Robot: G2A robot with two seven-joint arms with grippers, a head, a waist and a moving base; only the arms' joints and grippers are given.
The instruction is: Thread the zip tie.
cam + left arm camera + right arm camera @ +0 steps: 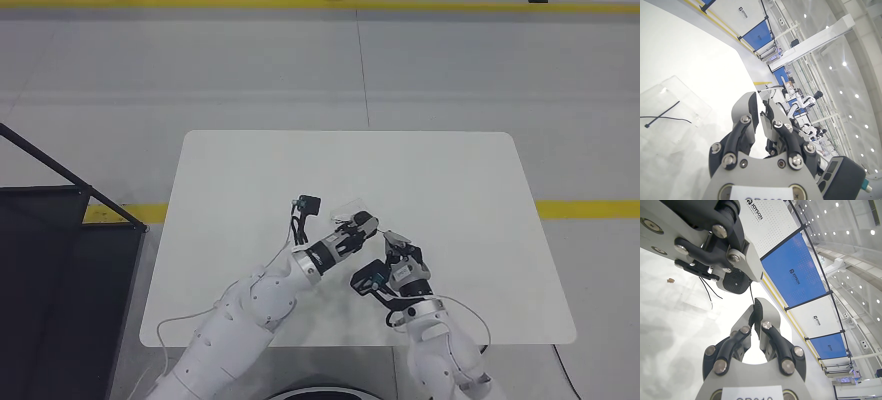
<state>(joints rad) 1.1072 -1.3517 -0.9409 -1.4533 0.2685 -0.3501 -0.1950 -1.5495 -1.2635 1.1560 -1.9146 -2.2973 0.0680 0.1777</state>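
Observation:
Above the middle of the white table (460, 180) the two grippers meet tip to tip. A thin black zip tie (752, 292) runs between them. My left gripper (748, 283) (368, 224) is partly open at its upper part. The strand's lower end is pinched in my right gripper (755, 303) (392, 240), which is shut. In the left wrist view, the left gripper (761, 102) shows its fingers close together, with the right arm's parts just behind them.
A clear plastic plate (687, 98) (345, 212) lies flat on the table beside the left gripper, with two loose black zip ties (662, 115) crossed on it. A small brown scrap (670, 280) lies on the table. A black frame (40, 260) stands off the table's left side.

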